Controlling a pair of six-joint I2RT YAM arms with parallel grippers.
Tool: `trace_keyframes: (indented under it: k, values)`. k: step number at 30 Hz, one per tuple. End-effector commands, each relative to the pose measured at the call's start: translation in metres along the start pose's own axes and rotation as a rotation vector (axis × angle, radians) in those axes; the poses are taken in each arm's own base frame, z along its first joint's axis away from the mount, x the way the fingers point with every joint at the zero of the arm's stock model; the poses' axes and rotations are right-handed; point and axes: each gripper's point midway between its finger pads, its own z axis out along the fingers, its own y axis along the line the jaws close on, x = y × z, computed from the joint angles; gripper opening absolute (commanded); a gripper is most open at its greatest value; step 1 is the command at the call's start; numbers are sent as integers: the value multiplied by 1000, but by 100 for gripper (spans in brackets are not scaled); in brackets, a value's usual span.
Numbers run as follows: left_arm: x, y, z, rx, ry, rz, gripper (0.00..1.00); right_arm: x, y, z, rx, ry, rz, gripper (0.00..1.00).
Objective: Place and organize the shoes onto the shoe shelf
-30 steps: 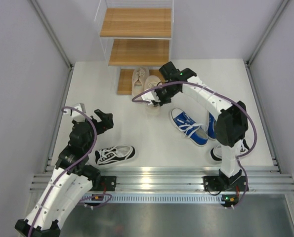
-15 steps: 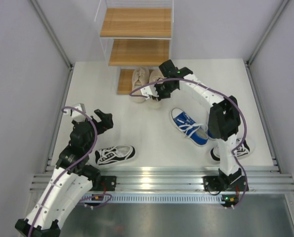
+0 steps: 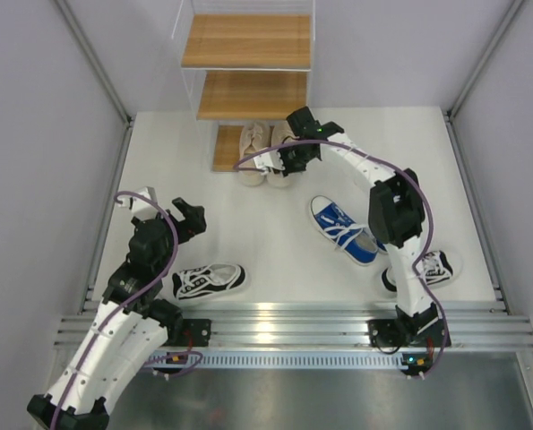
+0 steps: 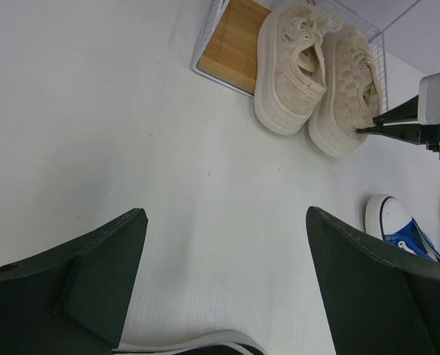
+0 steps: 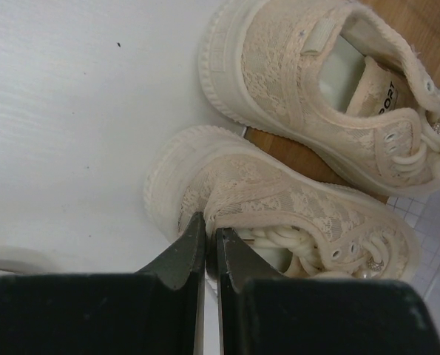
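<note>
The right pincer (image 5: 208, 229) is gripping one beige shoe (image 5: 279, 203) by the back rim of its opening, and both fingers are clenched on the thin fabric. This shoe is lying on the right half of the lowest board of the shoe shelf (image 3: 225, 149). Its heel is sticking out past the front edge of the shelf, over the desk (image 3: 159, 170). The second beige shoe (image 3: 252, 148) is lying just beside it on the left half of the same board and pointing the same way; there is a narrow gap between their sides.

A blue shoe (image 3: 342, 230) is lying on the desk in front of the shelf and to its right, well apart from it. One black-and-white shoe (image 3: 208, 280) is lying far in front of the shelf on the left. The other black-and-white shoe (image 3: 432, 267) is lying far in front on the right, partly hidden behind the right arm (image 3: 396, 215).

The left pincer (image 3: 187, 217) is hanging above the desk, in front of the shelf and to its left. Its fingers are spread wide and holding nothing.
</note>
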Motion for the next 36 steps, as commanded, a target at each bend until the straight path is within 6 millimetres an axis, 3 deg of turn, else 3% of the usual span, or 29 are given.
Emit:
trace_keyframes:
  k: [1,14,20,24,25,31,33,36]
  values:
    - [-5,0,0,-5,-19,-7,94,-12,-64,-24,202,-12,-97,0]
    - [-4,1,1,-9,-15,-10,94,10,-57,-8,181,19,-91,6]
    - [1,1,3,-11,1,-15,94,8,-52,-8,181,5,-88,22]
    - [1,0,3,-7,0,-23,94,2,-45,-11,174,-20,-88,48]
    - [1,0,4,-5,1,-24,94,-1,-47,-14,185,-30,-91,50]
    - [0,-2,4,-7,-2,-68,96,-35,-36,-43,177,-135,-77,69]
    - [0,-4,5,-12,0,-125,98,-49,-22,-57,146,-178,-70,78]
    - [4,-4,5,-47,18,-247,98,-66,1,-78,106,-220,-36,84]
